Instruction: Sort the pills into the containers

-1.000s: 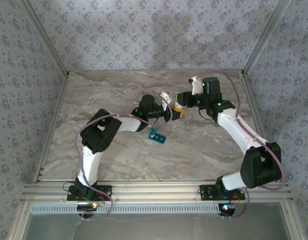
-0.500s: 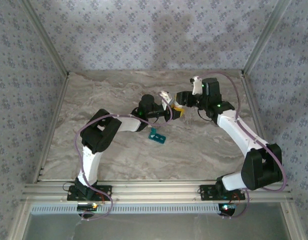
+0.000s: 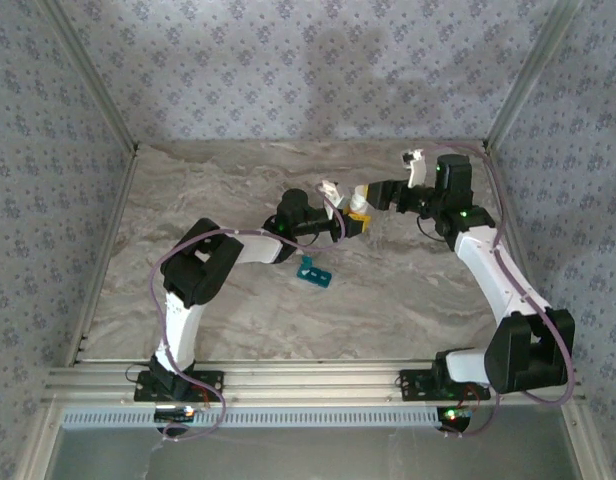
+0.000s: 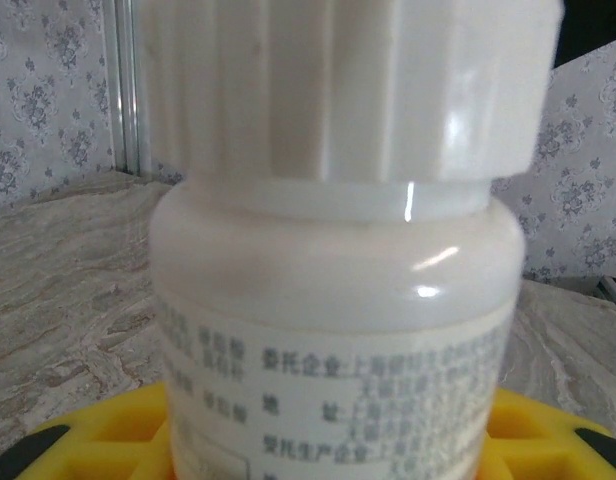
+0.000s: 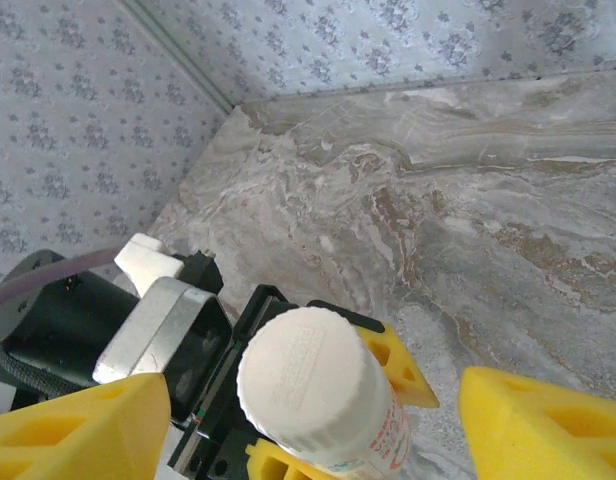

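A white pill bottle [image 4: 328,300] with a ribbed white cap stands upright in my left gripper [image 4: 328,445], whose yellow fingers [image 4: 83,435] are shut on its lower body. From above, the bottle [image 3: 357,206] sits mid-table in the left gripper [image 3: 354,222]. My right gripper [image 3: 372,194] is open just right of it. In the right wrist view the bottle cap [image 5: 308,385] lies between and beyond that gripper's spread yellow fingers [image 5: 78,430], untouched. The teal container lies on the table in front of the left gripper. The pills are hidden.
The marble tabletop [image 3: 408,290] is fenced by patterned walls and metal frame posts [image 3: 88,80]. The left arm's black wrist and silver camera housing [image 5: 163,335] sit close to the left of the bottle.
My right gripper has opened off the bottle cap and drawn back to the right. The left gripper and the bottle have stayed put, and the cap is still on.
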You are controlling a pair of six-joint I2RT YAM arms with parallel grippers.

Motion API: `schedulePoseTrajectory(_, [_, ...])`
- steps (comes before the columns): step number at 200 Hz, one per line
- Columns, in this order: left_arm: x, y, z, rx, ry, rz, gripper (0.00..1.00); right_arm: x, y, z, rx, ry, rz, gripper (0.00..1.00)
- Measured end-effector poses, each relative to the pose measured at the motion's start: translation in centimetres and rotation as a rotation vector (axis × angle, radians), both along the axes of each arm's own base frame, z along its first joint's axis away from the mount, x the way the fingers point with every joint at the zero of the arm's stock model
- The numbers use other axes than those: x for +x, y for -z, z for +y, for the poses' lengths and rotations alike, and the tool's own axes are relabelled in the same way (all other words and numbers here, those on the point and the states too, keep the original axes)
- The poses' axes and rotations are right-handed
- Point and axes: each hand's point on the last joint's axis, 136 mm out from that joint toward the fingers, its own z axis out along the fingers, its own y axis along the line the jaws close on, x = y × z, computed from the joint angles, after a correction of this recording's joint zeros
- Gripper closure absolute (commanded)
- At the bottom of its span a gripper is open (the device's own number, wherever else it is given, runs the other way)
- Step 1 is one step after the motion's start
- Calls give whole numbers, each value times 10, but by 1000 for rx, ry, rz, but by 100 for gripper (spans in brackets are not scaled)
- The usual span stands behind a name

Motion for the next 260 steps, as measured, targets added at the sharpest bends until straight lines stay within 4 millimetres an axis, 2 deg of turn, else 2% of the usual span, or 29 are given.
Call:
schedulePoseTrajectory(47, [0,-1,0,-1,0,-1,100,2,22,4,-41,-72,38,26])
schedulePoseTrajectory(114, [0,-1,0,-2,0,-2,100,6,16,18,-70,-121,2,32])
schedulePoseTrajectory(166, [0,-1,0,-2,0,-1,100,7,18,17,-80,-118,5,44])
schedulePoseTrajectory(186, [0,-1,0,-2,0,2,100,7,18,19,-80,-121,4,45])
schedulePoseTrajectory(260, [0,-1,0,-3,0,2,100,4,20,23,-93,-119,5,43])
